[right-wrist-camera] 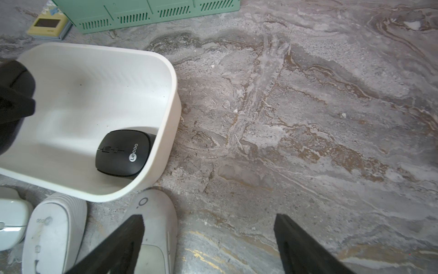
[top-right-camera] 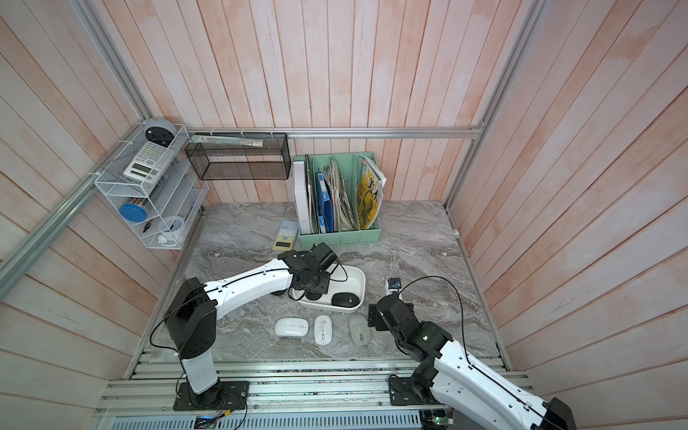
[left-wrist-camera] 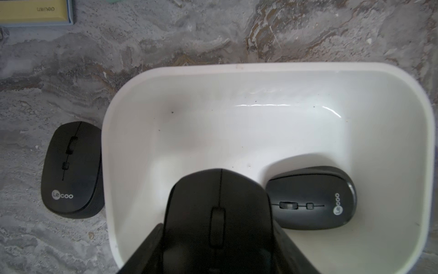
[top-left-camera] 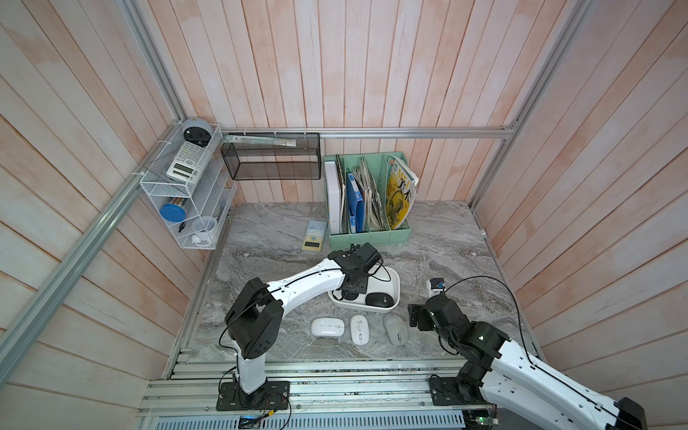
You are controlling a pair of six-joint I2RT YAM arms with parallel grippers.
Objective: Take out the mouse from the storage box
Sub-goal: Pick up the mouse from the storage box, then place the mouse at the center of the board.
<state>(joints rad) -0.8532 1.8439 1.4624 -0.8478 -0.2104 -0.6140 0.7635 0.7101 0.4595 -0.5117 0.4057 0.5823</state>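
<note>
Two black mice are in the storage box [left-wrist-camera: 237,67], and the one that matters is in the left gripper [left-wrist-camera: 219,239]. Its fingers [left-wrist-camera: 147,249] are clamped on the long sides of the held mouse [left-wrist-camera: 218,204], so the mouse's long axis runs straight out along the gripper's reach, wheel uppermost. It sits at the box's end nearest the left arm; whether it is off the floor I cannot tell. The second black mouse [left-wrist-camera: 312,199] lies crosswise to it, close beside it, in the corner toward the right arm. To my eye the way out is up and over the wall on the left arm's side, where a third black mouse [left-wrist-camera: 71,168] lies just beside the box on the table [left-wrist-camera: 308,28]. The right gripper [right-wrist-camera: 208,219] hangs empty, jaws wide apart, by the grey mouse [right-wrist-camera: 161,213].
</note>
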